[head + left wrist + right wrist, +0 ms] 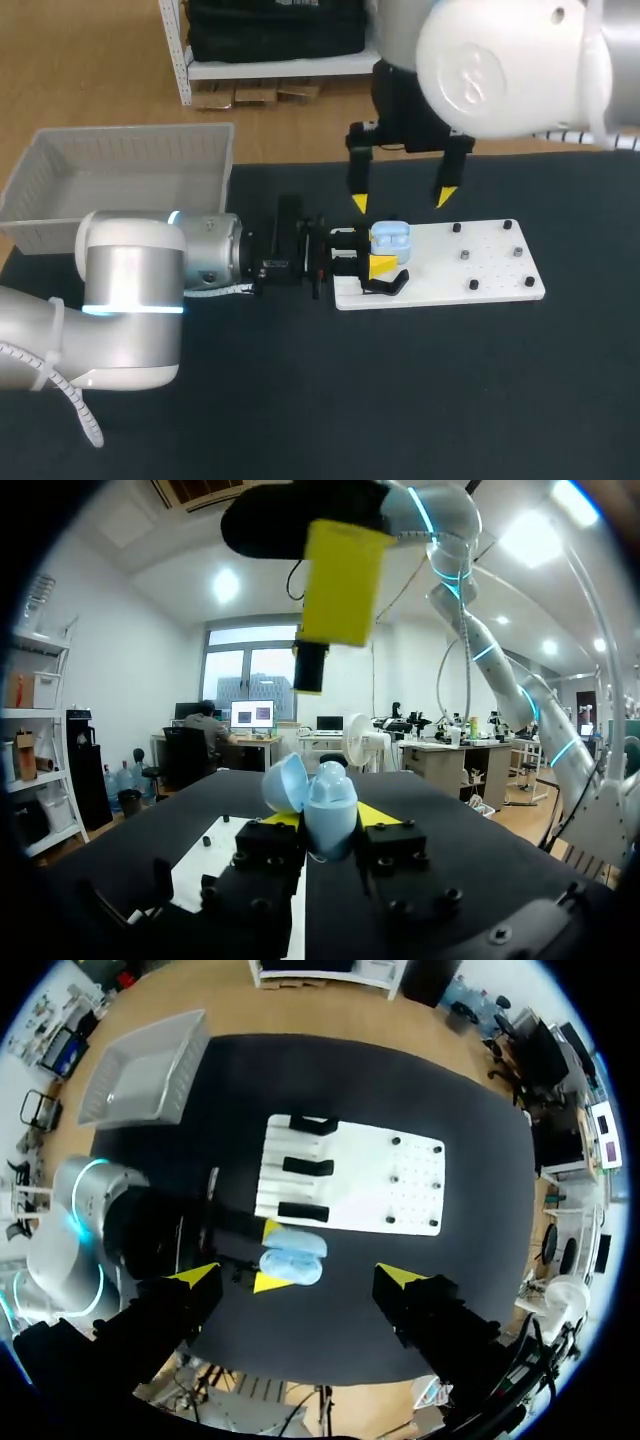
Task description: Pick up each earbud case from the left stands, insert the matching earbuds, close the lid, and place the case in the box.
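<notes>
**A:** Head view. Where is the case?

**B:** The case (390, 238) is light blue and pinched from two sides in the left gripper (384, 250). It is over the left end of the board (490, 275), just by the stands (385, 286). The right gripper (402, 200) hangs close behind it, fingers spread and holding nothing. The box (120, 160) is well apart, at the left.

**A:** Left wrist view?

**B:** The case (322, 802) has its lid open. There are two shells joined at a hinge, and the opening faces up. The left gripper (330, 818) clamps the lower shell only. I cannot make out any earbuds inside.

**A:** Right wrist view?

**B:** The case (293, 1257) sits under the right gripper (297, 1276), between its wide-open fingers and touching neither. With the lid open, its long axis seems to run along the left fingers, pointing away from that arm.

**A:** Handling?

**B:** My judgement is that it is light, hard, smooth and rounded, so it is likely to slip. The hinge is the weak spot. Grip the lower shell's sides and keep off the lid.
</notes>
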`<move>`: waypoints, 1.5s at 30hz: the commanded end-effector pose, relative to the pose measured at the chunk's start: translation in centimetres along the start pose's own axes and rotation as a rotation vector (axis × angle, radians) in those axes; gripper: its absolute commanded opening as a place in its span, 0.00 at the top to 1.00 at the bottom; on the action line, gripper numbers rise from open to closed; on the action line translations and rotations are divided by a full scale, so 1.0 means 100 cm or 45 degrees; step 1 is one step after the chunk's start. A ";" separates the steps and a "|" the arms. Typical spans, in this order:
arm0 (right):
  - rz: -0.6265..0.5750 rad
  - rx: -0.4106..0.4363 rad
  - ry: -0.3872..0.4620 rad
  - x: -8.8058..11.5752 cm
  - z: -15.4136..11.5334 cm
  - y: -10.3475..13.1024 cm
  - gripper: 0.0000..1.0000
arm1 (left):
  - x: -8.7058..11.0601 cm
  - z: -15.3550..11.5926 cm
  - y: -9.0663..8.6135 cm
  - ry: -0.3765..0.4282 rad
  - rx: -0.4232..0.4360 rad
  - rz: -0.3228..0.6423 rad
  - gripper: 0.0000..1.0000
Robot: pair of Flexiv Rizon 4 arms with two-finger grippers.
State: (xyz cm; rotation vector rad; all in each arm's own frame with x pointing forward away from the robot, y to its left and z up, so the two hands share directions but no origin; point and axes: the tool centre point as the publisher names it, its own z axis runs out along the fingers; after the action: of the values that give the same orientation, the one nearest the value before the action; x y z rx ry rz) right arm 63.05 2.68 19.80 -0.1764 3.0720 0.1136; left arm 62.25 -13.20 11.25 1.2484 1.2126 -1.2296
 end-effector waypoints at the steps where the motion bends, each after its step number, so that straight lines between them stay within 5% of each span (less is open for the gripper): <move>1: 0.061 -0.038 -0.024 -0.013 0.012 -0.016 0.00 | 0.001 0.000 0.000 -0.004 -0.005 0.003 1.00; 17: 0.231 -0.051 0.001 -0.036 0.050 -0.050 0.00 | 0.001 0.000 0.000 -0.004 -0.005 0.003 1.00; 34: 0.190 -0.085 0.119 0.007 0.059 -0.047 0.00 | 0.001 0.000 0.000 -0.004 -0.005 0.003 1.00; 41: 0.191 -0.099 0.057 0.006 0.044 -0.052 0.00 | 0.001 0.000 0.000 -0.004 -0.005 0.003 1.00; 45: 0.214 -0.108 -0.068 0.005 0.032 -0.058 0.00 | 0.001 0.000 0.000 -0.004 -0.005 0.003 1.00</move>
State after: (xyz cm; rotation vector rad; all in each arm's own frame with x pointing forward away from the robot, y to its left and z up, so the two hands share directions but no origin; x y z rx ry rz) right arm 64.66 -2.00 15.64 0.0576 3.1117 0.2400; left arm 62.26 -13.20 11.25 1.2483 1.2127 -1.2296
